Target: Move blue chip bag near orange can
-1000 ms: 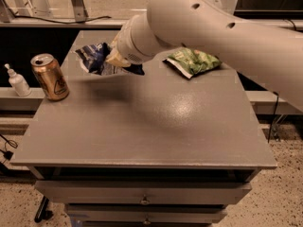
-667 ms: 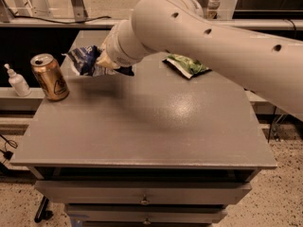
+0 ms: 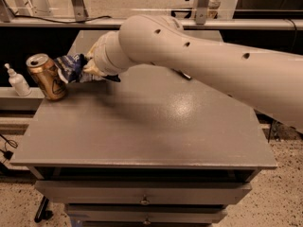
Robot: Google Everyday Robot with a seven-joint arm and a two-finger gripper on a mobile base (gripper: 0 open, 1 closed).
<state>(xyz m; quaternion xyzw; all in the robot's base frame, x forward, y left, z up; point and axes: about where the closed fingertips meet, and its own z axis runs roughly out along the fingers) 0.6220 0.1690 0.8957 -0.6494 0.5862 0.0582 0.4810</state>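
The orange can stands upright near the left edge of the grey table. The blue chip bag is crumpled and held just right of the can, touching or almost touching it, low over the table. My gripper is at the bag's middle, shut on it, with the fingers mostly hidden behind the wrist. The big white arm reaches in from the right across the table's back half.
A small white pump bottle stands on a lower shelf left of the table. Drawers run below the table's front edge. The arm hides the back right of the table.
My gripper has carried the blue chip bag leftward and down, from mid-back of the table to right beside the orange can. The green bag is now hidden behind the arm.
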